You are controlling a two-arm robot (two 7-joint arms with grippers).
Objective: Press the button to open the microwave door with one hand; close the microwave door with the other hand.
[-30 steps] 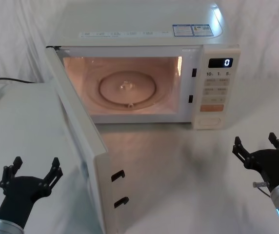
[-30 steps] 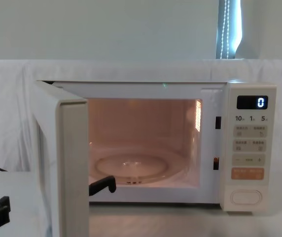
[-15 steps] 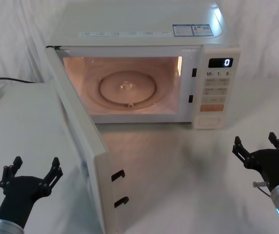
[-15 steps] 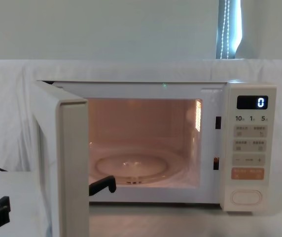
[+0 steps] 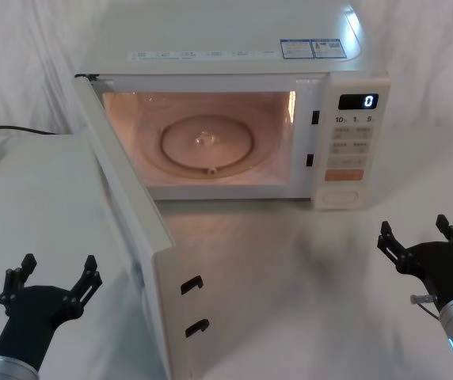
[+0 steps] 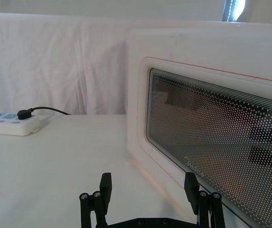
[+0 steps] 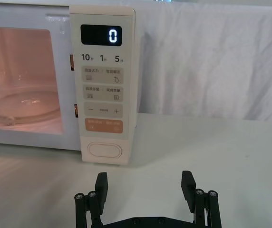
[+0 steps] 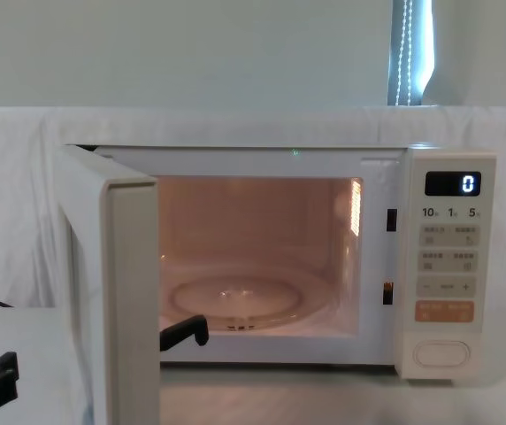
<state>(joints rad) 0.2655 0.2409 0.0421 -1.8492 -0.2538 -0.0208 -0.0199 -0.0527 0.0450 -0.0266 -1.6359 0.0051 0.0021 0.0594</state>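
Two steps, one done: from my head, the wide cream microwave door [image 5: 127, 229] hangs open, my spread left tool [image 5: 50, 277] near it due to push; left wrist faces its dark window; right wrist shows my spread right tool [image 7: 145, 186] facing the cream pill-shaped button [image 7: 104, 150], display "0"; chest likewise.

The black right gripper [image 7: 146, 194], fingers spread, hovers over the white cloth-covered table [image 7: 212, 156], facing the large cream pill-shaped button [image 7: 104, 150].
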